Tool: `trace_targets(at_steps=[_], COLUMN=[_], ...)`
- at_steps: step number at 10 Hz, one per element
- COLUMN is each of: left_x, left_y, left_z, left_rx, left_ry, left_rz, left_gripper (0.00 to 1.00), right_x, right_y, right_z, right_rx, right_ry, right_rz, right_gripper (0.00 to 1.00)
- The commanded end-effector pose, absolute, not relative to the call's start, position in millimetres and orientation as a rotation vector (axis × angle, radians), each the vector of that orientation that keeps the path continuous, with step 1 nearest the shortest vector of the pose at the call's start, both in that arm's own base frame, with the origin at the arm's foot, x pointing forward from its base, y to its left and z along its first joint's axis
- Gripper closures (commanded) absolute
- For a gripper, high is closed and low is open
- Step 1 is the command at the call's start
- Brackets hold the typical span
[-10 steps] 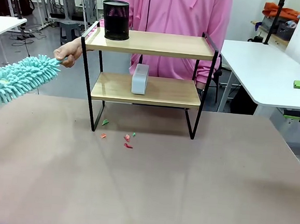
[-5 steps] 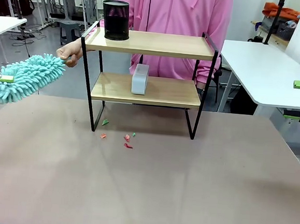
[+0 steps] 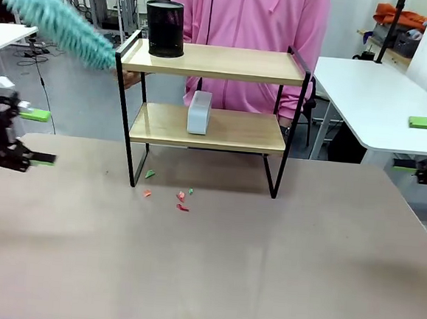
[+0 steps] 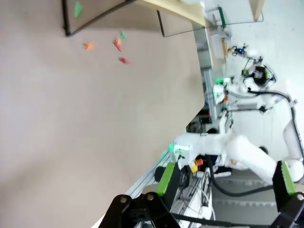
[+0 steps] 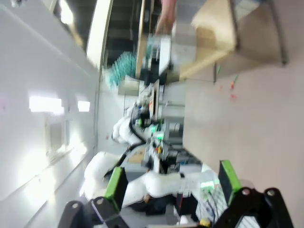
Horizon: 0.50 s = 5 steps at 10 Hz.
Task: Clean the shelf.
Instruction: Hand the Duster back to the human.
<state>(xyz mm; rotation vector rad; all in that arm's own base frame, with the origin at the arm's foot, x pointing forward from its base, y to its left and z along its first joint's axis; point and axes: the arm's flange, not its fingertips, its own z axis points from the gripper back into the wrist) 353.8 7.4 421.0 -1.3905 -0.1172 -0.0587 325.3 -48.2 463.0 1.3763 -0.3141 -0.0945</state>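
Observation:
The shelf (image 3: 215, 62) stands mid-table with two wooden boards on a black frame. Its top board carries a black mesh cup (image 3: 164, 28), and a pale grey box (image 3: 199, 112) stands on the lower one. Small coloured scraps (image 3: 181, 198) lie on the table in front of its left legs. A person's hand (image 3: 132, 77) holds a teal fluffy duster (image 3: 58, 20), raised and blurred, left of the top board. My left gripper (image 3: 39, 138) hangs open at the left table edge, empty. My right gripper (image 3: 416, 146) is open at the far right. In the wrist views the left gripper (image 4: 227, 183) and right gripper (image 5: 171, 183) hold nothing.
The person in a pink top stands right behind the shelf. A white desk (image 3: 381, 99) sits to the right and another (image 3: 5, 36) at the far left. The brown tabletop (image 3: 205, 262) in front of the scraps is bare.
The duster swung up and away from my left gripper to the upper left in the person's hand. The left gripper's fingers, earlier against the duster head, now stand open and bare.

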Motion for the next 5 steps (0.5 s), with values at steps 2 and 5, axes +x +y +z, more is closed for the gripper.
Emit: trace_targets(at_steps=[2,5], left_x=[351.6,358.9], left_y=[-59.0,-53.0], left_z=[390.9,373.6], left_rx=[-1.43,-1.513], left_ry=[-0.08,-0.197], left_rz=[-0.069,0.056], left_gripper=[0.0,0.0], right_x=[300.7,343.5], right_y=[53.6,37.2], right_z=[421.0,445.1], right_rx=[1.471,1.444], right_ry=[-0.226,-0.186], right_rz=[0.05,0.053], right_gripper=[0.0,0.0])
